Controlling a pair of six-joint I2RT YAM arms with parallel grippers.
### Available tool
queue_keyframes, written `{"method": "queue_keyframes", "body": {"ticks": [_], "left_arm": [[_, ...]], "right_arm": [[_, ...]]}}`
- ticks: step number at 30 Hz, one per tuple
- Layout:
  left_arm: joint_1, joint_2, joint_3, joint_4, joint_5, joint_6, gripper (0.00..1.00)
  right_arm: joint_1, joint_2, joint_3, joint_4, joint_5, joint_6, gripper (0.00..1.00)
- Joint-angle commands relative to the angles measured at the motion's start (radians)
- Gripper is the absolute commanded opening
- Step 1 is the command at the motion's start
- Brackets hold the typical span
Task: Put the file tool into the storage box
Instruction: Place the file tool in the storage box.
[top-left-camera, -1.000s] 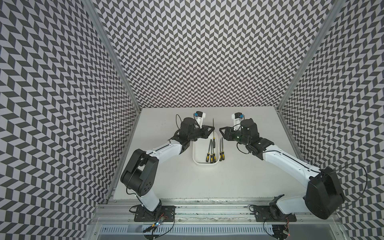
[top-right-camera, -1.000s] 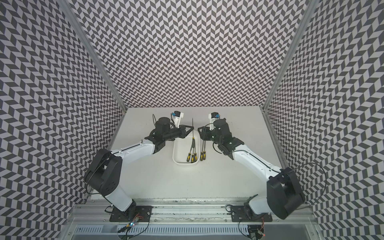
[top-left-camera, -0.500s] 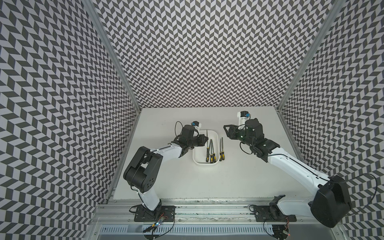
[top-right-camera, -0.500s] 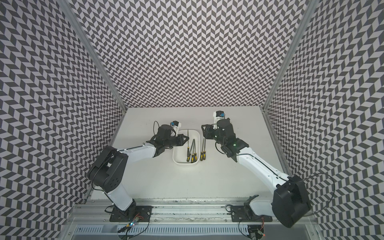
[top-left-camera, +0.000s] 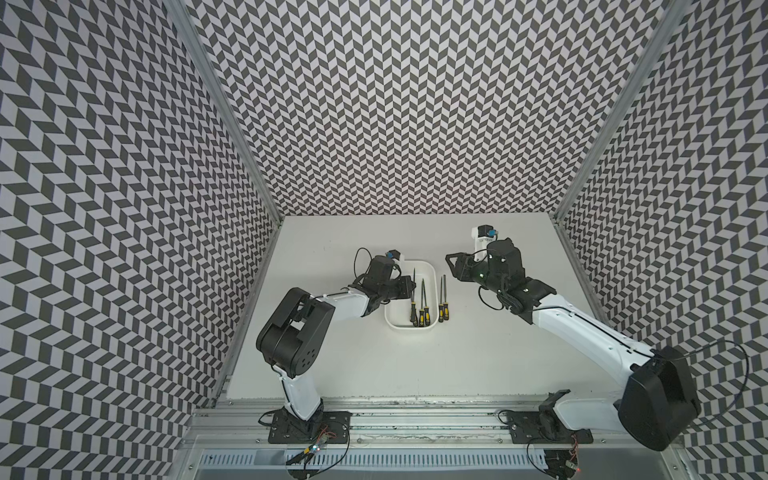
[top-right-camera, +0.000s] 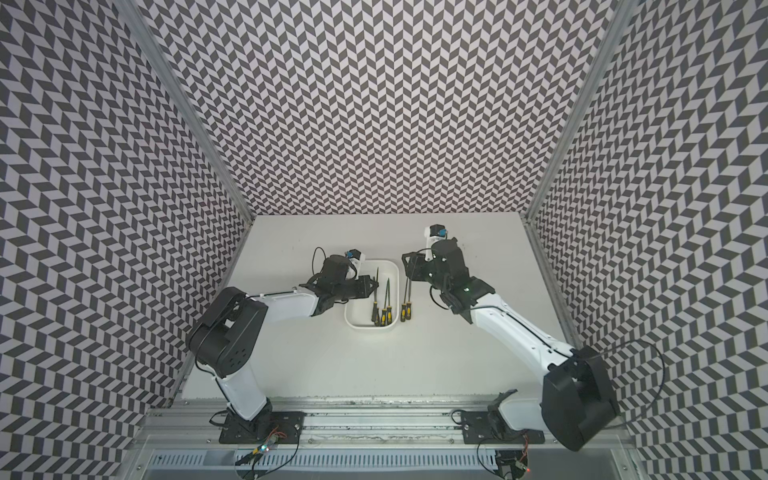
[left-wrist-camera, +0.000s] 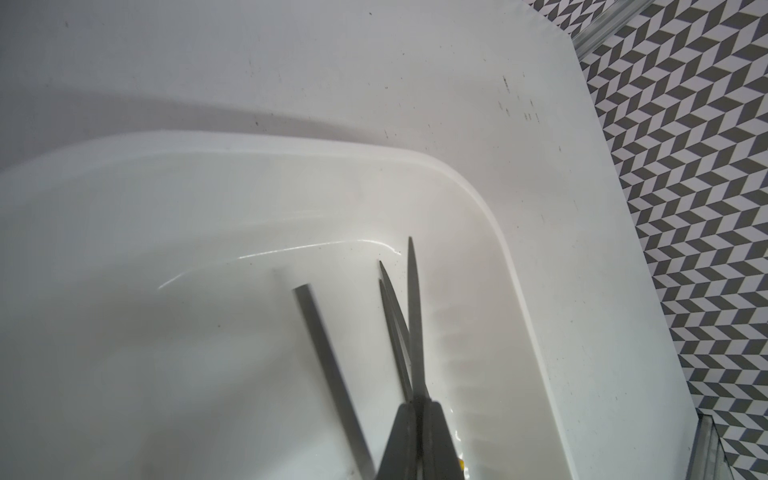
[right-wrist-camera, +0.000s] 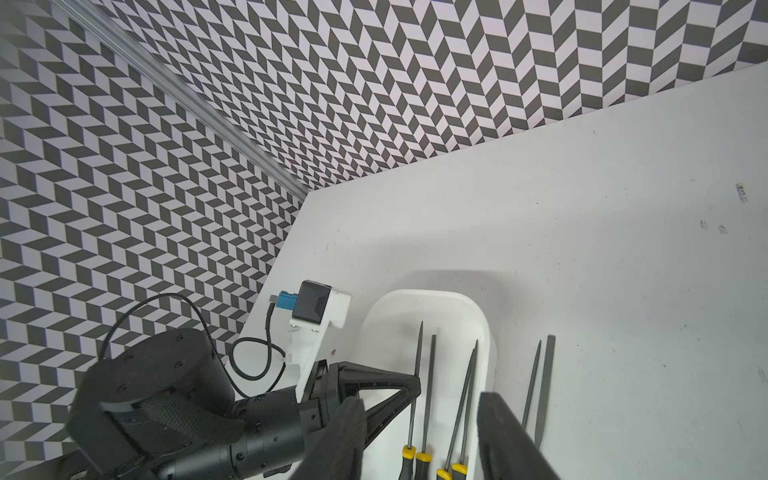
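Left gripper (top-left-camera: 408, 287), jaws pinched shut on the file tool (top-left-camera: 414, 277), has come down into the storage box (top-left-camera: 432, 272) at frame centre, beside the other files (top-left-camera: 424, 305) inside, so release looks next; right gripper (top-left-camera: 453, 266), jaws part-open and empty, is holding still.

The left end effector (top-left-camera: 412, 286), gripping a file tool (top-left-camera: 414, 274), is crowding the storage box's (top-left-camera: 428, 268) left side. The counter (top-left-camera: 415, 365) in front is lying open.

white links (top-left-camera: 582, 328), black joints (top-left-camera: 660, 411), black left pincer (right-wrist-camera: 415, 386), looped cable (right-wrist-camera: 271, 332).
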Motion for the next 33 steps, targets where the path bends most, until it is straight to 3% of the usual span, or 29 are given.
{"method": "queue_keyframes", "body": {"ticks": [1,18,23,28,33], "left_arm": [[-0.005,0.044,0.012,-0.027,-0.016,0.016,0.0],[-0.006,-0.128,-0.011,-0.084,-0.052,0.015,0.0],[-0.005,-0.171,-0.051,-0.1,-0.117,0.003,0.0],[0.012,-0.181,-0.127,-0.088,-0.212,-0.023,0.0],[0.011,-0.123,-0.132,-0.069,-0.238,-0.05,0.0]], "right_arm": [[0.003,0.004,-0.014,0.031,0.01,-0.001,0.48],[0.004,0.015,-0.005,0.022,0.014,-0.013,0.48],[0.004,0.013,-0.002,0.018,0.015,-0.016,0.48],[0.002,-0.001,-0.004,0.014,0.02,-0.017,0.48],[0.002,-0.018,-0.012,0.022,0.023,-0.013,0.48]]}}
